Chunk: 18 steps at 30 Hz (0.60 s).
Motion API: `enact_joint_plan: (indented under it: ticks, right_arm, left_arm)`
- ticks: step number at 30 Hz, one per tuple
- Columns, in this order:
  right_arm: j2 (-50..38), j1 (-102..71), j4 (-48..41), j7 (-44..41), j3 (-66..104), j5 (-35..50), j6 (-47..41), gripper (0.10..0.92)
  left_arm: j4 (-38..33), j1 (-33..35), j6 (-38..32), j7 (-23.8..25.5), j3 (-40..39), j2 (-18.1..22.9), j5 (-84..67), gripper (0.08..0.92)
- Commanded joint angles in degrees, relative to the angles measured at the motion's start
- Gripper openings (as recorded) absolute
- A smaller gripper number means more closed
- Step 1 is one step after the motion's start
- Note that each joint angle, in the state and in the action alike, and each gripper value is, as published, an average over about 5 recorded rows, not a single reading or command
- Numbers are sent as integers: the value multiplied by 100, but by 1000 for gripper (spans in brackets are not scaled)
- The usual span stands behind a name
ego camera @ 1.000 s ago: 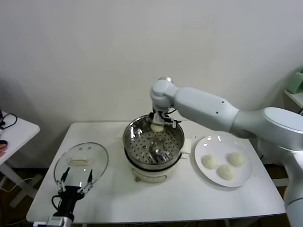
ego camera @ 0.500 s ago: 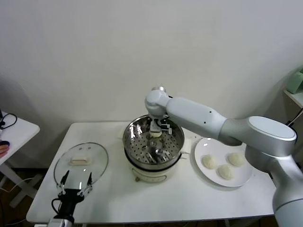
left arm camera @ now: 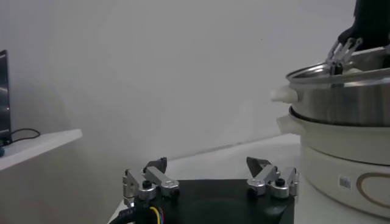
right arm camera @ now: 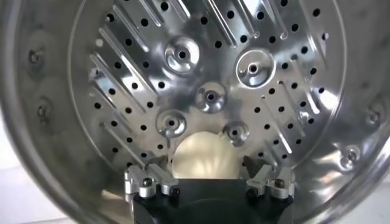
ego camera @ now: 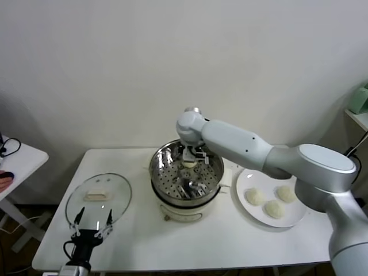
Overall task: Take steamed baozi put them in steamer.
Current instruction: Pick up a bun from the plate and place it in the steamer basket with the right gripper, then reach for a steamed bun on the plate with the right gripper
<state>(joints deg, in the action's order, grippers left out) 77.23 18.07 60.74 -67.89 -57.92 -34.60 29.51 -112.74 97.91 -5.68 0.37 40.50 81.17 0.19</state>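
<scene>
One baozi (right arm camera: 203,155) sits between the fingers of the right gripper (ego camera: 190,158), low inside the steamer (ego camera: 163,169), a little beyond the middle of the perforated floor. Right wrist view shows the bun on the floor. The fingers flank the bun on both sides, opened wide, so I judge it released.

Three more baozi (ego camera: 255,196) wait on the white plate (ego camera: 299,214), on the surface to the right of the steamer.

Left gripper (ego camera: 91,223) is parked near the front left edge of the surface, fingers spread wide, empty, just by the glass lid (ego camera: 118,198).

Risks from here:
- soft dough may stick to a finger and lift back out with the arm
- bun is clear of the steamer wall; a nudge from a finger could still let it roll
- pressing lower could squash the bun on the raised bumps of the floor
- the arm reaches over the rim, so a sideways exit might knock the steamer on its white base (ego camera: 184,214)
</scene>
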Motion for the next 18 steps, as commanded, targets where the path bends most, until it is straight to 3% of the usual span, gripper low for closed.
enact_joint_plan:
  ticks: [1, 7, 12, 15, 18]
  right_arm:
    - [-391, 736, 433, -173, -197, 1180, -113, 823]
    - [-1242, 2050, 820, -373, -968, 3475, -1122, 823]
    - [-1873, 2713, 582, -465, -1801, 5382, -2203, 823]
    - [-2177, 2685, 244, -509, -1914, 5959, -2616, 823]
    - [-2517, 2496, 38, -553, -2002, 6002, -2806, 823]
  left_arm:
    - [-16, 5, 13, 2, 1, -11, 3, 823]
    - [-38, -3, 32, 20, -22, -32, 34, 823]
    - [-55, -47, 66, -44, -41, -48, 39, 823]
    - [-68, -128, 99, -301, -70, -44, 9, 823]
    - [-74, -210, 74, -544, -125, -132, -49, 823]
